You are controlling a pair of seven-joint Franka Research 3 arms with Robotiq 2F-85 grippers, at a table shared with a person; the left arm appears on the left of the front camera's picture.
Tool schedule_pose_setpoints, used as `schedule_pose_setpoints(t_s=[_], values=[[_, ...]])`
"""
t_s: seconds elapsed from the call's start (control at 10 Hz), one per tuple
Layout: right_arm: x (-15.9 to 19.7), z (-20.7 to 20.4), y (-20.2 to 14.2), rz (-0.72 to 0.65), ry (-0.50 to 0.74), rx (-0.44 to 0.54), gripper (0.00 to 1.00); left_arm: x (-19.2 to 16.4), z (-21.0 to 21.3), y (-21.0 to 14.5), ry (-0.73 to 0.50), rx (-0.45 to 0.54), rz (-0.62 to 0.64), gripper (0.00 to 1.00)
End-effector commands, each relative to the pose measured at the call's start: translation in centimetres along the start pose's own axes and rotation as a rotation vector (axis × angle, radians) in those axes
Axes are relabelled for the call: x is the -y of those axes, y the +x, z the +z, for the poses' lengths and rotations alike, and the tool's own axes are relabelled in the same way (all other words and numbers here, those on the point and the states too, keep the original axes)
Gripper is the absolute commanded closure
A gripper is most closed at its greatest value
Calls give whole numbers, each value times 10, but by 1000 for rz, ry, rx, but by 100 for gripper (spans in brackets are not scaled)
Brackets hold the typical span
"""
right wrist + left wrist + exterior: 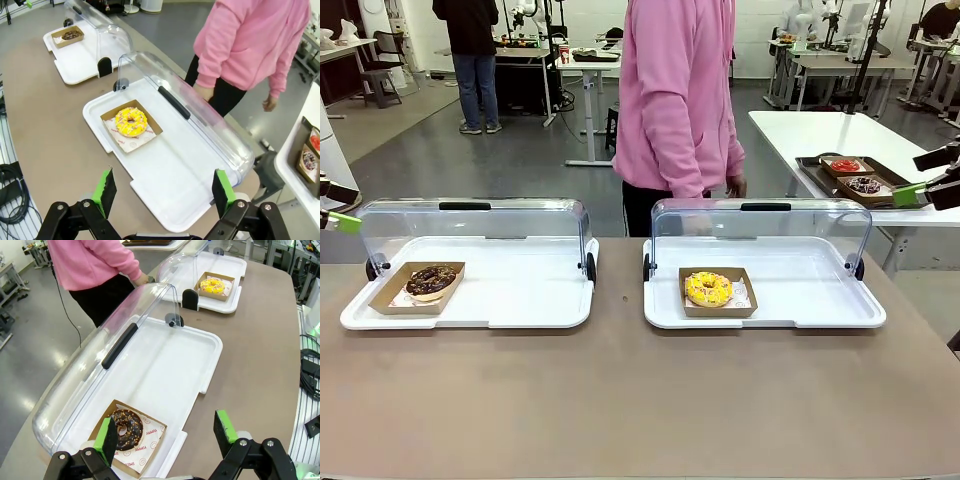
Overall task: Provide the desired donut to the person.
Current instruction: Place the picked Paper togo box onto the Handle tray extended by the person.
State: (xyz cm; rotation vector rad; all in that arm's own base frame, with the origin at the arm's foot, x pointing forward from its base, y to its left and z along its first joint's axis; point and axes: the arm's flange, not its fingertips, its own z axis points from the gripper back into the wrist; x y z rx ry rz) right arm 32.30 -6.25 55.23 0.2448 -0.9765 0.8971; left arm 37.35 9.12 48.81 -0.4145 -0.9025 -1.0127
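Nearest: brown flat surface [640,400], bare at frame bottom.
Claws: left claw [167,432] and right claw [162,192] both spread, pinching nothing.
Donuts: yellow sprinkled ring donut [709,288] centre-right, chocolate-glazed ring donut [431,280] lower left, each in a brown cardboard tray.
Handling: likely light, soft, sticky icing; take the stiffer cardboard edge.
Unclear: which donut the person in the pink hoodie [677,100] wants; their hand is blurred behind the clear lid.

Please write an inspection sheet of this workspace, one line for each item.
Surface: brown table, one small dark spot.
Job's things: chocolate donut in left tray; yellow donut in right tray; both lids raised. Person stands behind right tray.
Clutter: nothing seen.
Grippers: left claw open, empty; right claw open, empty.
Cables: black cables at the table edge.
Surroundings: side table with more donuts.
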Motion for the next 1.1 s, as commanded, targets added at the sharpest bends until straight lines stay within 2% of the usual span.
schedule_pose_setpoints(t_s=[0.0,1.0], values=[[-1,-1,-2,-4,9,-17,0,0,0,0,2,8,6,0],[-1,-1,-2,-4,9,-17,0,0,0,0,2,8,6,0]])
